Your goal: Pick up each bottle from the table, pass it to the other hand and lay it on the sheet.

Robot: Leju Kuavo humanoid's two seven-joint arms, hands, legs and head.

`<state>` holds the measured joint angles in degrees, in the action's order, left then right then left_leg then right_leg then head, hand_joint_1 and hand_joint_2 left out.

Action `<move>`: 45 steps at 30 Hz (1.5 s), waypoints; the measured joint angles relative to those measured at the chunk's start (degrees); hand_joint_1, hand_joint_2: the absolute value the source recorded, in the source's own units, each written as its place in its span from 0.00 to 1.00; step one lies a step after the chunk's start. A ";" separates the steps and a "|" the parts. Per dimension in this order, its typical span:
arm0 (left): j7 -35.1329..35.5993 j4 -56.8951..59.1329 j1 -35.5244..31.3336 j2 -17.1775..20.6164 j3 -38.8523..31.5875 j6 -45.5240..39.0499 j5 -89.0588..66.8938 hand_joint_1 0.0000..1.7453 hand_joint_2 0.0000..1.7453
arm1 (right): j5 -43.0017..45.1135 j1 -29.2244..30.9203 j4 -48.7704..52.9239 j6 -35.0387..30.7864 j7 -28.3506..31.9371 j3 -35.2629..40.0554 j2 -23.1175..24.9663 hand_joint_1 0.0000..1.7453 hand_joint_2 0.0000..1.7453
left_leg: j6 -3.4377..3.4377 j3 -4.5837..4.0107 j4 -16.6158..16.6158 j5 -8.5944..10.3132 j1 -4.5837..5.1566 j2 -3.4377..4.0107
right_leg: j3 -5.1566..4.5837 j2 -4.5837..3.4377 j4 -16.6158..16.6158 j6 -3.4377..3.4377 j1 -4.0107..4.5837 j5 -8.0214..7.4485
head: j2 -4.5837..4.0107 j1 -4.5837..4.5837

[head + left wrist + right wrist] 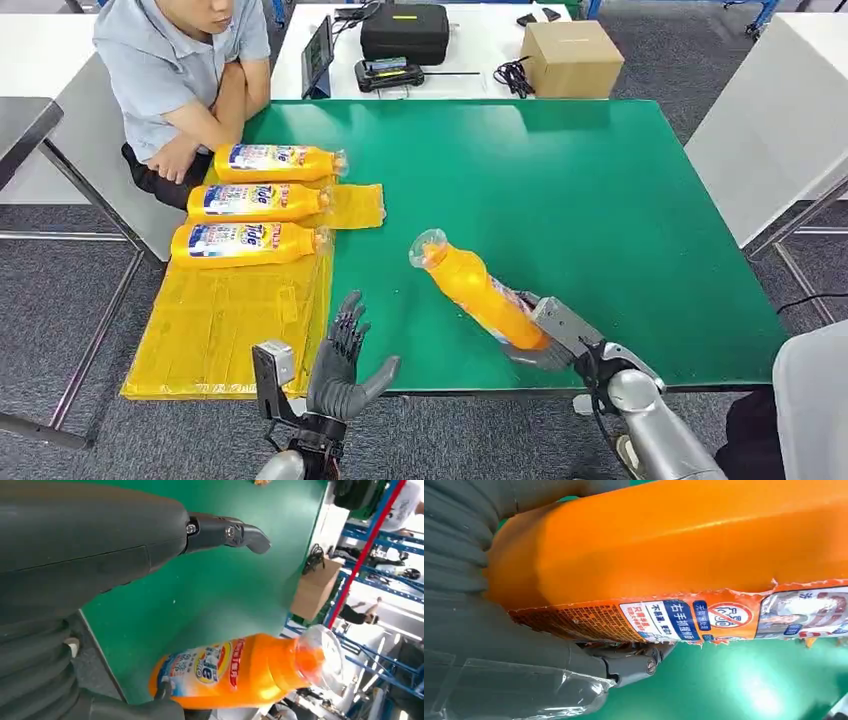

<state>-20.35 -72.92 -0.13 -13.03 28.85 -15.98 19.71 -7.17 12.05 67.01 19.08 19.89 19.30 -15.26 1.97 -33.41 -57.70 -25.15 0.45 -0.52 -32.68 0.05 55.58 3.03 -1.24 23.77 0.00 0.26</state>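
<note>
Orange plastic bottle, clear cap, gripped by right hand.

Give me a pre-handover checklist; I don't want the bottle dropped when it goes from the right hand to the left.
1. Right hand grips the bottle firmly: ok, fingers wrap its base end.
2. Left hand free to receive: ok, open, fingers spread, holding nothing.
3. Bottle within the left hand's grasp: not ok, a gap remains between them.
4. Bottle capped: cannot tell, only a clear cover shows over its neck.
5. Room on the sheet: ok, three bottles lie at its far end, near part bare.
6. Person clear of the path: ok, arms folded at the table's far corner.
</note>
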 measured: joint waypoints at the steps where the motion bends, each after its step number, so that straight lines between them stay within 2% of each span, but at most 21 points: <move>1: 0.00 0.15 -0.07 -0.02 -0.02 0.24 0.63 0.00 1.00 | 0.41 0.13 0.11 0.22 0.39 0.11 0.02 1.00 1.00 | 0.00 -0.06 0.00 0.00 0.01 0.00 | -0.05 0.00 0.00 0.00 -0.01 0.00 | 0.00 0.00; 6: -0.31 2.89 -1.95 -0.44 -0.13 4.35 4.97 0.00 1.00 | 2.80 3.49 0.09 2.87 0.66 2.41 0.90 1.00 1.00 | 0.01 -0.19 0.00 0.01 0.00 0.04 | -0.20 -0.02 0.01 0.04 -0.01 -0.04 | 0.00 0.00; 13: -1.64 7.48 -6.27 -1.77 0.59 9.88 5.34 0.00 1.00 | 3.94 10.10 -3.74 5.82 0.92 10.28 4.66 1.00 1.00 | -0.02 -0.18 0.00 0.08 -0.06 0.01 | -0.21 -0.01 0.04 0.03 0.04 -0.04 | 0.00 0.00; 22: -0.87 9.71 -8.72 -2.08 1.12 14.91 8.94 0.00 1.00 | 5.12 13.74 -9.04 6.78 3.06 15.93 7.31 1.00 1.00 | -0.01 -0.25 0.00 0.07 -0.02 0.00 | -0.26 0.00 0.03 0.04 0.01 -0.04 | 0.00 -0.02; 36: -5.07 10.49 -10.24 -3.02 0.33 10.14 7.59 0.00 1.00 | 4.68 16.36 -13.07 6.12 3.98 21.27 9.29 1.00 1.00 | -0.01 -0.26 -0.01 0.07 -0.04 0.00 | -0.29 0.01 0.04 0.04 0.02 -0.04 | 0.00 -0.02; 45: -7.30 11.67 -11.91 -4.24 -0.42 -0.22 4.83 0.00 1.00 | 5.38 16.13 -13.44 4.57 3.76 23.63 10.49 1.00 1.00 | -0.01 -0.27 -0.01 0.08 -0.03 -0.02 | -0.30 0.02 0.04 0.04 0.02 -0.04 | 0.00 -0.02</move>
<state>-27.65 -61.24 -12.05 -17.27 28.44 -16.20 24.54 -1.79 28.18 53.57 23.65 23.65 42.93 -4.77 1.95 -33.68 -57.71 -25.07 0.41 -0.53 -32.99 0.07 55.62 3.07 -1.22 23.73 0.00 0.24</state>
